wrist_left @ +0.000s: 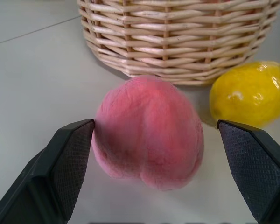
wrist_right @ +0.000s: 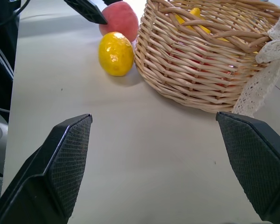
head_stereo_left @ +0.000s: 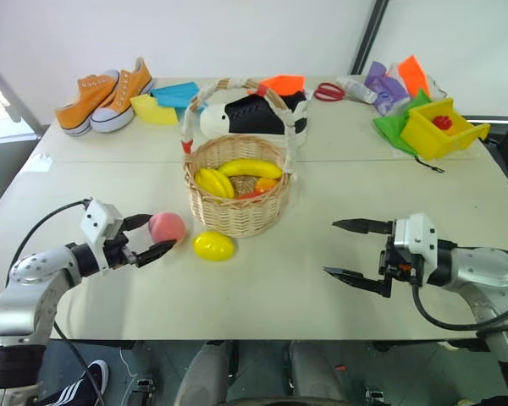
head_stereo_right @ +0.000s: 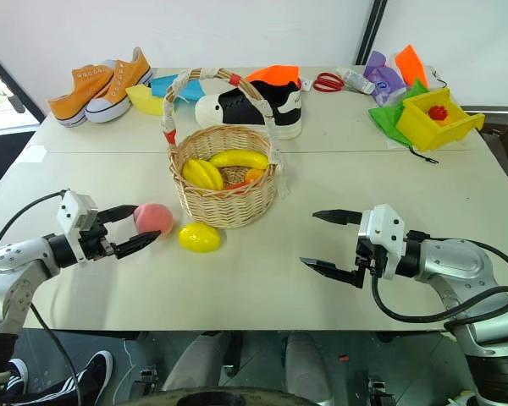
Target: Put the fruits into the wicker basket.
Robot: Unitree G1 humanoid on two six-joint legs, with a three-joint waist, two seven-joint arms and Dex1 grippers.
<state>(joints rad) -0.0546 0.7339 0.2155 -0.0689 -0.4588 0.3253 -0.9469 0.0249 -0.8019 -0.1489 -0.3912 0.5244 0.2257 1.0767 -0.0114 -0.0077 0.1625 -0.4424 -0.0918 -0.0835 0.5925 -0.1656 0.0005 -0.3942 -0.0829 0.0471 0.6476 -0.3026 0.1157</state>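
Note:
A pink peach point(head_stereo_left: 167, 227) and a glossy yellow lemon point(head_stereo_left: 213, 246) lie on the white table just left of and in front of the wicker basket point(head_stereo_left: 237, 216), which holds a banana and other fruit pieces. My left gripper point(head_stereo_left: 148, 238) is open, its fingers reaching to either side of the peach point(wrist_left: 149, 131) without closing on it. Out to the right of the basket, my right gripper point(head_stereo_left: 353, 252) hangs open over bare table with nothing in it; its wrist view looks toward the lemon point(wrist_right: 115, 53) and basket point(wrist_right: 210, 60).
Behind the basket lies a black-and-white shoe point(head_stereo_left: 254, 114). Orange sneakers point(head_stereo_left: 106, 100) sit at the back left. A yellow plastic bin point(head_stereo_left: 441, 127) with a red item, coloured cloths and red scissors point(head_stereo_left: 328, 90) are at the back right.

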